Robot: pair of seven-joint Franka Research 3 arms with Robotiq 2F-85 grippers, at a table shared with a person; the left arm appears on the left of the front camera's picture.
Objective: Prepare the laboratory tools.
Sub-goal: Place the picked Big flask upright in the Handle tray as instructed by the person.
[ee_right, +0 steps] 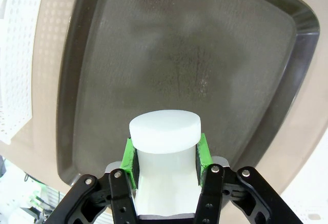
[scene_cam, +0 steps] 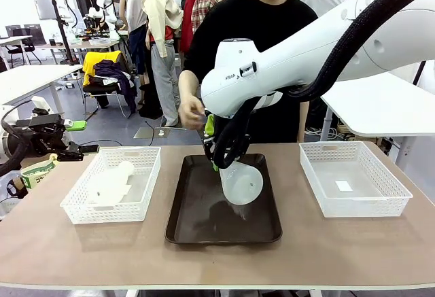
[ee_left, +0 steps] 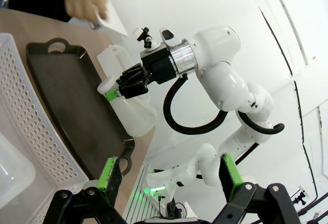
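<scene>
A frosted-white conical flask (scene_cam: pixel 241 183) hangs tilted over the dark brown tray (scene_cam: pixel 197 225), its wide base toward me. My right gripper (scene_cam: pixel 219 149) is shut on its neck. The right wrist view shows the green pads (ee_right: pixel 130 157) pressed on both sides of the flask (ee_right: pixel 164 131) above the tray (ee_right: pixel 179 55). From the left wrist view the held flask (ee_left: pixel 130 114) and right gripper (ee_left: pixel 128 83) show over the tray (ee_left: pixel 66 96). A second flask (scene_cam: pixel 112 181) lies on its side in the left mesh basket (scene_cam: pixel 75 212). My left gripper (scene_cam: pixel 80 139) stands open at the far left with nothing between its fingers (ee_left: pixel 110 175).
A white mesh basket (scene_cam: pixel 401 195) holding a small white slip stands right of the tray. The person's hand (scene_cam: pixel 192 113) hovers behind the tray's far edge, holding something pale (ee_left: pixel 110 24). The left basket's wall (ee_left: pixel 20 111) lies close under my left gripper.
</scene>
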